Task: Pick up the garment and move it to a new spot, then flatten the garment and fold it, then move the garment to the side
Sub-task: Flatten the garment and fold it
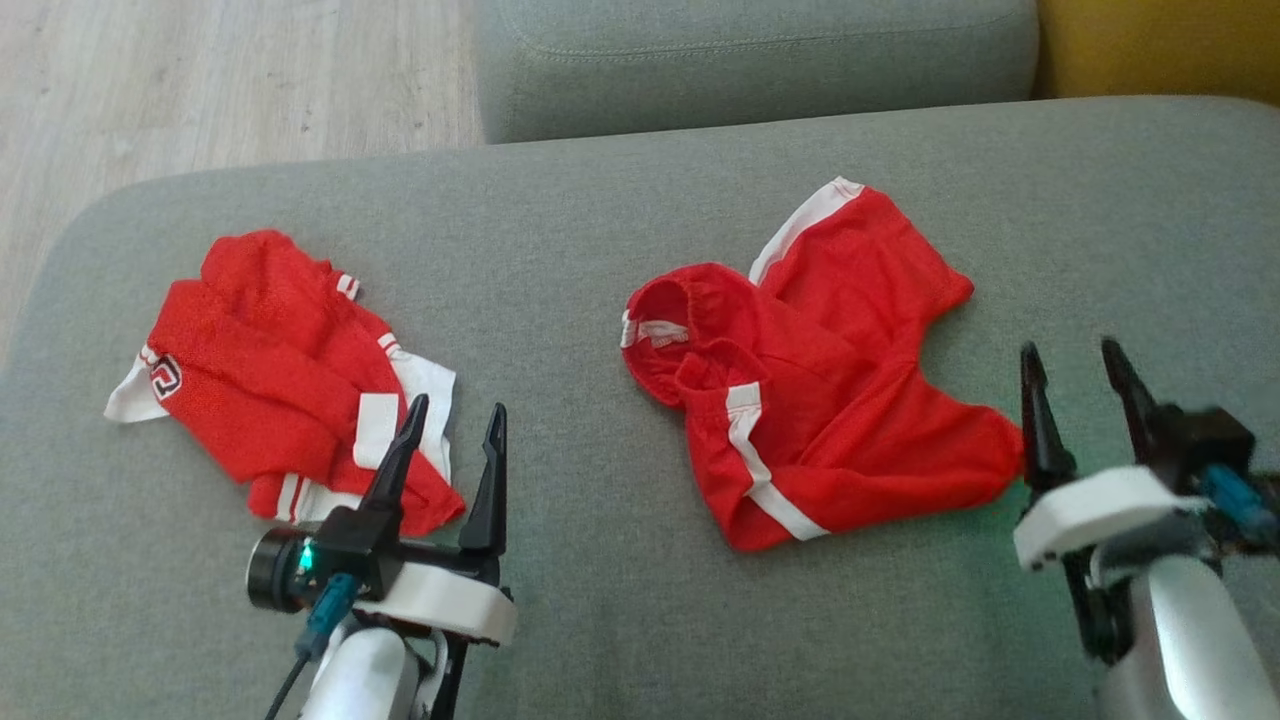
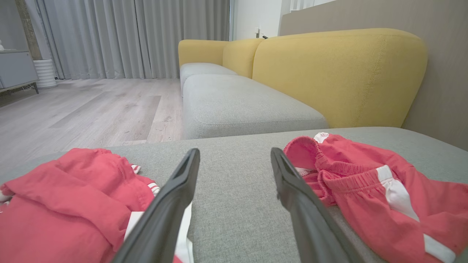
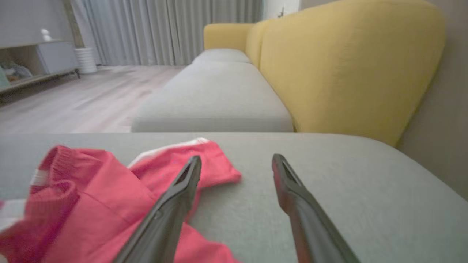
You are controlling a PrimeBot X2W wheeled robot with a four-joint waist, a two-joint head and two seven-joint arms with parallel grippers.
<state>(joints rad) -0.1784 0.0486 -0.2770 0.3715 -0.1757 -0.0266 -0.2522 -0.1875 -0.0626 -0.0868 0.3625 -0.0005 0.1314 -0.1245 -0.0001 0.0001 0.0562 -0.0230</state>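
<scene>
Low in the frame, your left claw (image 1: 458, 405) is spread wide and empty, its tips over the edge of a crumpled red shirt (image 1: 260, 370). Your right claw (image 1: 1069, 348), lower right, is also spread and empty, just beside the rumpled red shorts (image 1: 820, 400) mid-frame on the grey sofa cushion (image 1: 600, 250).

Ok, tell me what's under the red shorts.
The shorts lie crumpled straight on the grey cushion, which shows all around them. Whatever sits beneath the fabric itself is covered, so that cannot be told.
</scene>
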